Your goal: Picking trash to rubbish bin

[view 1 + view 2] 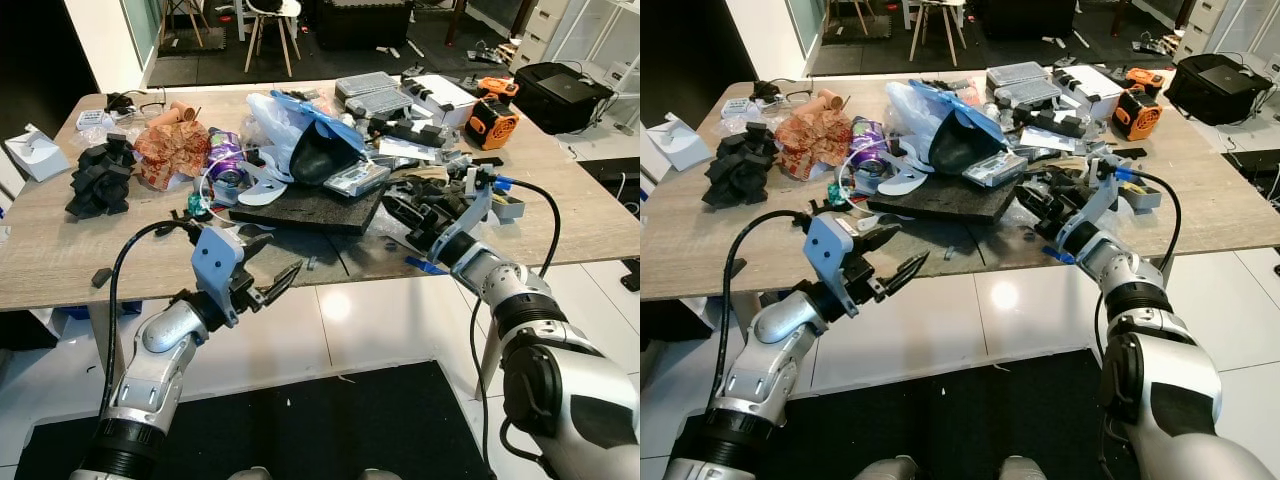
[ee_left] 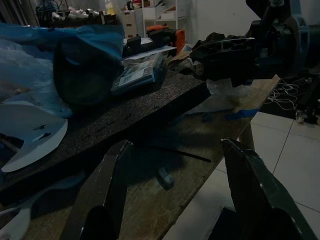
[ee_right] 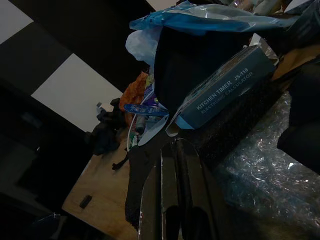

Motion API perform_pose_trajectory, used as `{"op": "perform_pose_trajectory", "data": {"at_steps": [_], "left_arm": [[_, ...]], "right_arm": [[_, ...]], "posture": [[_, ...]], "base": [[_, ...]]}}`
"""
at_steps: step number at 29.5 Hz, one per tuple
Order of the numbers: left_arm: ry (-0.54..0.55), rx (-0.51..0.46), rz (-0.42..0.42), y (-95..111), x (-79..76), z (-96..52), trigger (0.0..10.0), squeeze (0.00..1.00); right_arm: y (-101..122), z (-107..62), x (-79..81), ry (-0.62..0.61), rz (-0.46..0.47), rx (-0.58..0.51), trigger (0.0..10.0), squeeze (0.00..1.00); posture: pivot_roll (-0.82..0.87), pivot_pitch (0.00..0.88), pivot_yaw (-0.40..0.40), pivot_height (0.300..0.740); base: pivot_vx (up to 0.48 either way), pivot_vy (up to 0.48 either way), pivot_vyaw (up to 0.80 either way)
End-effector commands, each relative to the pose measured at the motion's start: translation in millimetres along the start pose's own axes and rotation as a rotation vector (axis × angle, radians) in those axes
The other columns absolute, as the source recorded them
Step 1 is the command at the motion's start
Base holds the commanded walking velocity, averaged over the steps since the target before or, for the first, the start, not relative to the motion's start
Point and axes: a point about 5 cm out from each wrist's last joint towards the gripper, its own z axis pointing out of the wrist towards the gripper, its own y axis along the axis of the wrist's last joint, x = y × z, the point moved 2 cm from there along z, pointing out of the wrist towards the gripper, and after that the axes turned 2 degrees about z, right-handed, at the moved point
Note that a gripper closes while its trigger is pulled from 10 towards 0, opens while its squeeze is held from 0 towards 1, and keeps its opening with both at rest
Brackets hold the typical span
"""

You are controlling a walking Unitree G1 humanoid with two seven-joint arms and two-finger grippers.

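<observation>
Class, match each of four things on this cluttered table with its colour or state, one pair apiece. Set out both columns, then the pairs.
Things:
1. left tool
2. right tool
3. crumpled paper
4. foam slab

Colour or state:
A. black
B. fingers shut together
C. orange-brown
D. fingers spread open

Pairs: 1-D, 2-B, 3-C, 4-A
</observation>
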Motion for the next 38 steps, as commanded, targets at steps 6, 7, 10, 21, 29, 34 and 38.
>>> {"op": "perform_pose_trajectory", "data": {"at_steps": [6,7,10,21,29,34,38], "left_arm": [[-0.020,0.019,0.021,-1.1,-1.1,-2.7,10.0,0.00],[-0.021,0.020,0.022,-1.1,-1.1,-2.7,10.0,0.00],[-0.023,0.021,0.024,-1.1,-1.2,-2.7,10.0,0.00],[-0.033,0.021,0.020,-1.7,-3.5,-1.9,10.0,0.00],[-0.059,0.018,0.047,4.8,-2.1,-3.4,10.0,0.00],[-0.076,0.015,0.070,11.1,0.5,-4.7,10.0,0.00],[-0.084,0.008,0.087,18.5,3.2,-5.6,10.0,0.00]], "right_arm": [[-9.5,-4.8,-10.7,-0.087,-0.084,0.074,10.0,0.63],[-9.7,-5.0,-10.2,-0.077,-0.062,0.072,10.0,1.00],[-11.2,-4.4,-7.8,-0.049,-0.031,0.079,10.0,1.00],[-20.2,-2.6,-3.6,-0.001,0.009,0.109,10.0,1.00],[-30.1,-1.2,-7.1,-0.042,0.083,0.090,10.0,1.00],[-28.6,4.4,-1.8,-0.018,0.099,0.066,10.0,1.00],[-22.8,9.2,3.0,0.000,0.100,0.044,10.0,0.17]], "posture": [[0.00,0.000,-0.024,0.740],[0.00,0.000,-0.025,0.740],[0.00,0.000,-0.025,0.740],[0.00,0.000,-0.025,0.740],[0.02,0.000,-0.016,0.740],[0.03,0.000,-0.006,0.740],[0.04,0.000,-0.001,0.740]], "base": [[0.000,0.000,0.00],[0.000,0.000,0.00],[0.000,0.000,0.00],[0.000,0.000,0.00],[0.000,0.000,0.00],[0.000,0.000,0.00],[0.000,0.000,0.00]]}}
